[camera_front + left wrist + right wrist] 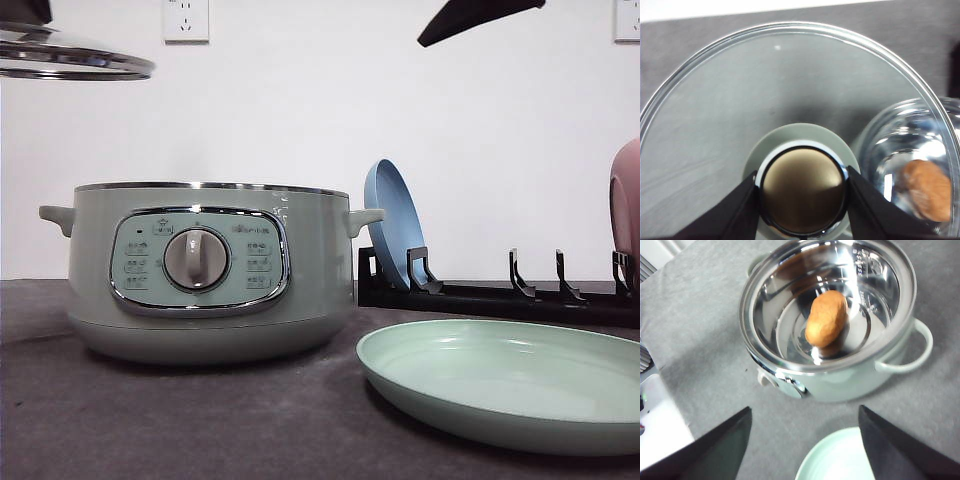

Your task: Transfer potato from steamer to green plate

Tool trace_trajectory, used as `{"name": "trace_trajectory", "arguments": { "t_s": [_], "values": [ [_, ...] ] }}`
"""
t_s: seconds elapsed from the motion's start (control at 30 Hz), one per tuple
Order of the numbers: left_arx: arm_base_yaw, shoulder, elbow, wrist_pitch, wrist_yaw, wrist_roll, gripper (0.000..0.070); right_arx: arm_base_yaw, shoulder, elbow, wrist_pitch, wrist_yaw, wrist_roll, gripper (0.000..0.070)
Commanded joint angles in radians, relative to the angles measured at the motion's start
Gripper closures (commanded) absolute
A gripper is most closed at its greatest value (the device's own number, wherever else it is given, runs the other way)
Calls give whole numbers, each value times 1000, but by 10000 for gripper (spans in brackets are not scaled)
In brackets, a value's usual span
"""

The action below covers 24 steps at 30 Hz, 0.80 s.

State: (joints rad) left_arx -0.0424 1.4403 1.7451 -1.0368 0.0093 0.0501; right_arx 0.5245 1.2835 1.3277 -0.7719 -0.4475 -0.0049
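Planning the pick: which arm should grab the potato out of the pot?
Right. Its gripper is open and free off to the right of the pot; the left gripper is holding the lid.

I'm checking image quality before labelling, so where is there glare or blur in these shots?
Right wrist view: bright glare on the shiny inner wall of the steamer, while the potato stays sharp. Left wrist view: the potato looks soft and smeared through the glass lid. Front view: evenly lit, with a soft sheen on the green plate.
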Motion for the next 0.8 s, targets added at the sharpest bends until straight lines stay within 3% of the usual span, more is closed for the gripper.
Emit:
{"name": "trace_trajectory", "arguments": {
  "t_s": [0.0, 0.23, 0.53, 0.77],
  "values": [
    [8, -8, 32, 38, 5, -6, 697, 21, 21, 15, 23, 4, 29, 261],
    [30, -8, 32, 38, 5, -6, 697, 76, 114, 56, 90, 38, 54, 260],
    [30, -8, 32, 38, 5, -6, 697, 132, 412, 354, 53, 78, 50, 248],
    [30, -8, 32, 38, 5, -6, 697, 171, 633, 534, 74, 191, 45, 209]
  ]
}}
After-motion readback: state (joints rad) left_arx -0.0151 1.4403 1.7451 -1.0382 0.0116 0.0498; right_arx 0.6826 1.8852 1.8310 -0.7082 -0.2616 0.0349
